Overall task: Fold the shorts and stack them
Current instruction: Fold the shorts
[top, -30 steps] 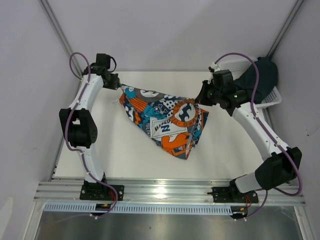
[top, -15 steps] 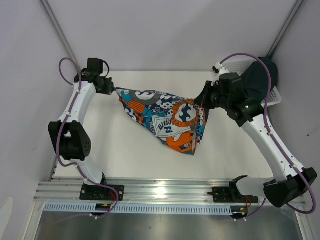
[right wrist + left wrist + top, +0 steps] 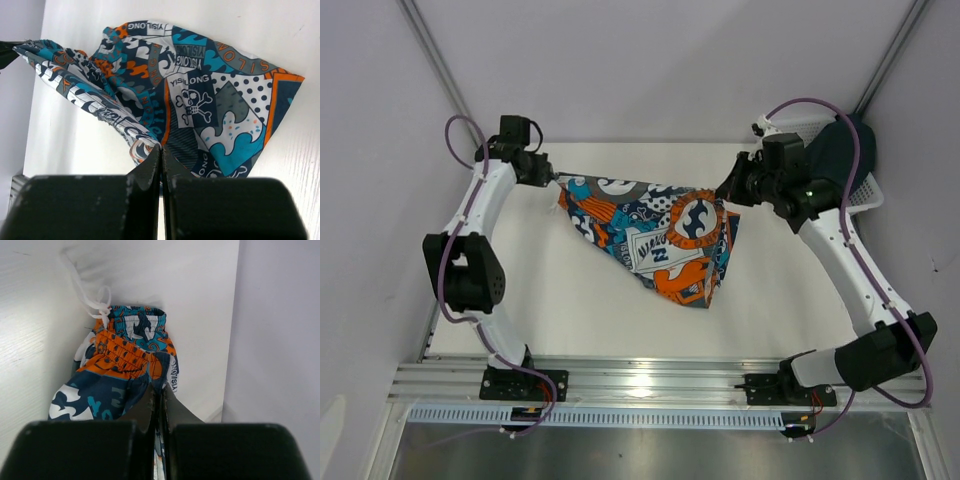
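Observation:
The printed shorts (image 3: 655,240), orange, teal, white and navy with lettering, hang stretched between my two grippers above the white table (image 3: 570,310). My left gripper (image 3: 556,179) is shut on the left end of their waistband; the left wrist view shows the fabric (image 3: 125,370) pinched in the jaws (image 3: 160,395). My right gripper (image 3: 722,198) is shut on a leg hem; the right wrist view shows the cloth (image 3: 200,95) caught at the jaw tips (image 3: 161,150). The dark navy-teal shorts (image 3: 840,150) lie in the basket at the back right.
A white mesh basket (image 3: 865,195) stands at the table's back right corner, behind my right arm. Grey walls close in the table on left, back and right. An aluminium rail (image 3: 650,385) runs along the near edge.
Both grippers keep their hold on the printed shorts. Over the second they drew a little further apart and the shorts are pulled tauter; the right arm's elbow swung out and back.

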